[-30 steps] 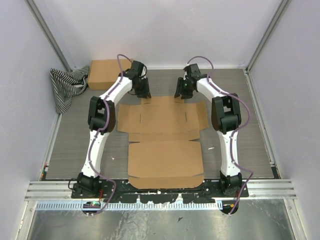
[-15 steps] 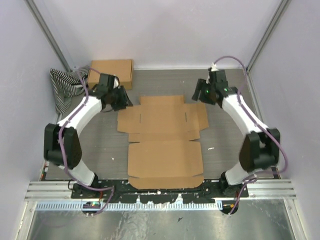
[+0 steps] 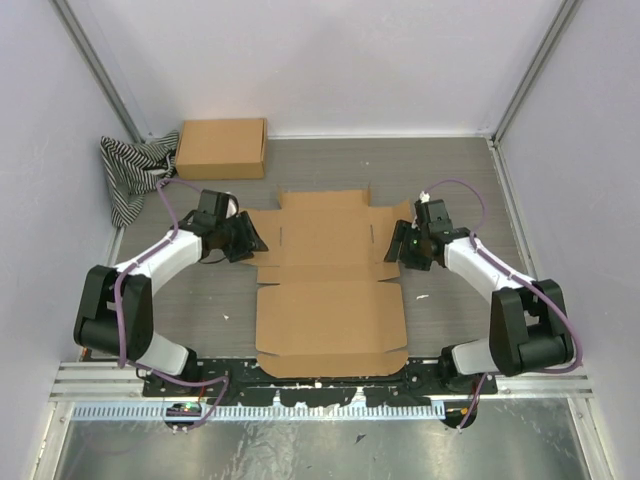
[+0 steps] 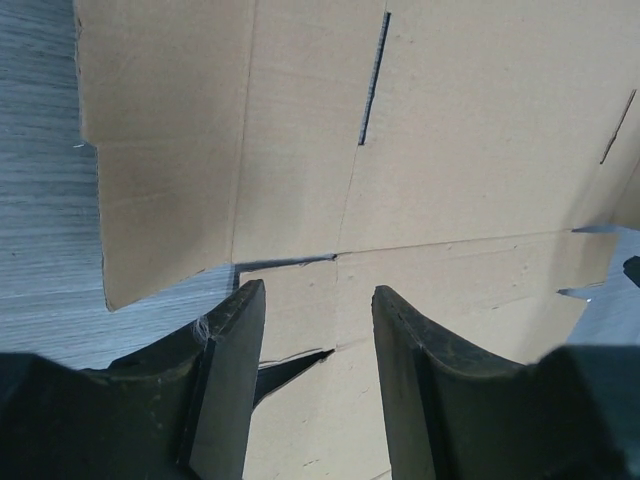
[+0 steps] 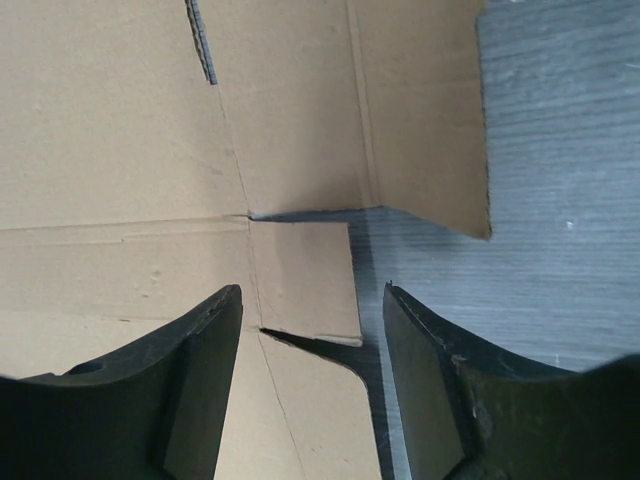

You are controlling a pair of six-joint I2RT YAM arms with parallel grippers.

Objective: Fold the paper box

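Your left gripper (image 4: 315, 330) has its fingers spread with nothing between them; they straddle the small tab at the left edge of the paper box (image 3: 330, 290), where the side flap meets the narrow middle strip; whether the tips touch the cardboard, you cannot tell. Your right gripper (image 5: 310, 330) mirrors this, released and empty, one finger over the small right-hand tab and the other over bare table (image 3: 460, 190). The sheet lies flat except for small folded-up tabs at its far corners, in the middle of the table, its large panel nearest the arm bases, its flapped panel farther out; grey surface lies free outside both side flaps and beyond the far edge. A ready-made box (image 3: 221, 147) sits closed at the far left corner, well apart from the sheet, with a striped cloth (image 3: 130, 175) just beside it.
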